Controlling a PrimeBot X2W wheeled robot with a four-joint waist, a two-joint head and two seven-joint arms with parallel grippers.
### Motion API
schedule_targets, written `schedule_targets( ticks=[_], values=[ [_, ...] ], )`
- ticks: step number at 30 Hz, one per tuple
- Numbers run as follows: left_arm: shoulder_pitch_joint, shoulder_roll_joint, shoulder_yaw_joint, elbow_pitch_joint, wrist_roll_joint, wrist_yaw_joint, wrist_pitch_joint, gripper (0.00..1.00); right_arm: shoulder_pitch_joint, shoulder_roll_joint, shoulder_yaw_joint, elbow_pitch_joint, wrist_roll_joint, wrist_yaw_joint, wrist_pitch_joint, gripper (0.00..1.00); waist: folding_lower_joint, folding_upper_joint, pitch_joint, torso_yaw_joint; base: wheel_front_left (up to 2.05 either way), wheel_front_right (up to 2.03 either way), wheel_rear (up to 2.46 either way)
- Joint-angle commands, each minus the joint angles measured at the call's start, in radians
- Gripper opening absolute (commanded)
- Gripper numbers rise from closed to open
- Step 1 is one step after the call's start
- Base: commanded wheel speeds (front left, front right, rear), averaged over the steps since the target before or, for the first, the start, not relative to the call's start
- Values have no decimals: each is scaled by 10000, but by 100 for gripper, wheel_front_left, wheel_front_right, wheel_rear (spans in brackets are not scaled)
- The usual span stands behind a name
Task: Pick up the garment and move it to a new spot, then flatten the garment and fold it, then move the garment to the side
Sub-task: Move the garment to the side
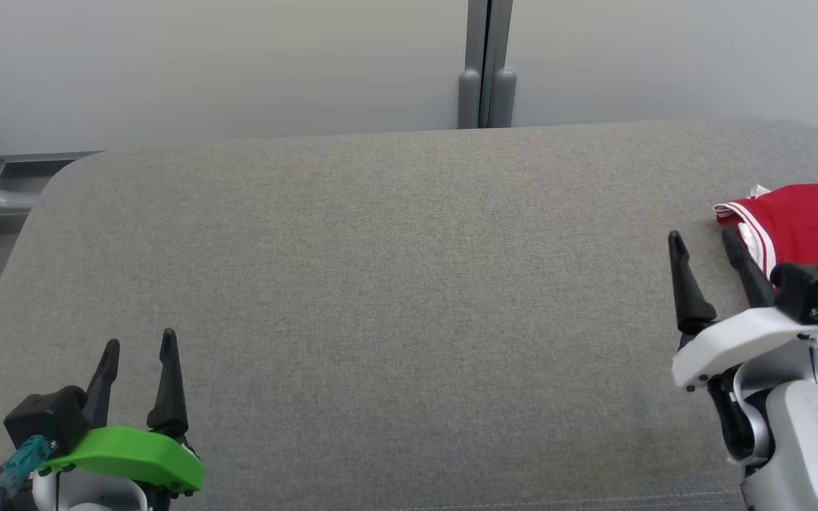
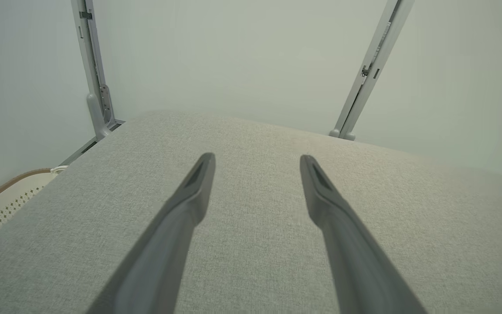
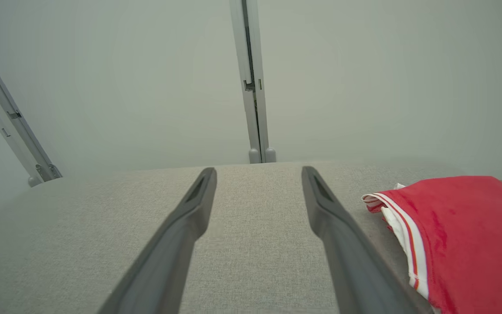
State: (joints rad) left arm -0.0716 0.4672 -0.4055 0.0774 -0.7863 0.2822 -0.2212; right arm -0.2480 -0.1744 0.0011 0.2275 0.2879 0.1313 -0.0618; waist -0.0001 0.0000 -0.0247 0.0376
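Across the head view from 9 to 3 o'clock: grey fabric tabletop with rounded far corners, backed by pale wall panels at 12 o'clock.

At 3 o'clock, hard against the right border: red garment with white-striped trim, lying in a compact bundle and partly cut off by the frame.

At 4 o'clock: right gripper, released and spread wide, grasping nothing. One jaw just beside the striped hem, contact not resolvable.

At 7 o'clock: left gripper, likewise released and empty, well apart from the garment.

Likely hazards from here:
- Pinching only the top layer at the hem, so dragging the bundle open or leaving lower layers behind.
- Catching a tip in the tabletop weave on a low approach.
- Nudging the cloth sideways toward the 3 o'clock end and over the edge.
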Motion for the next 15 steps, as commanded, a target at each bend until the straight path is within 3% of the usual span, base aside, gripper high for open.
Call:
schedule_targets(
  ticks=[1, 7, 15],
  values=[
    [41, 79, -16, 60, 79, -75, 9, 100, 248, 142, -42, -161, -85, -12, 26, 100, 1, 0, -13, 3, 0, 0, 0],
    [-160, 141, 8, 333, -42, -296, -13, 100, 1104, 847, -49, -908, -350, -11, 34, 100, 1, 0, -62, -53, 0, 0, 0],
    [-76, 91, -83, 745, -97, -444, -58, 100, 1653, 1146, 298, -1360, -703, -11, 53, 100, 1, 0, -114, -187, 0, 0, 0]
  ],
)
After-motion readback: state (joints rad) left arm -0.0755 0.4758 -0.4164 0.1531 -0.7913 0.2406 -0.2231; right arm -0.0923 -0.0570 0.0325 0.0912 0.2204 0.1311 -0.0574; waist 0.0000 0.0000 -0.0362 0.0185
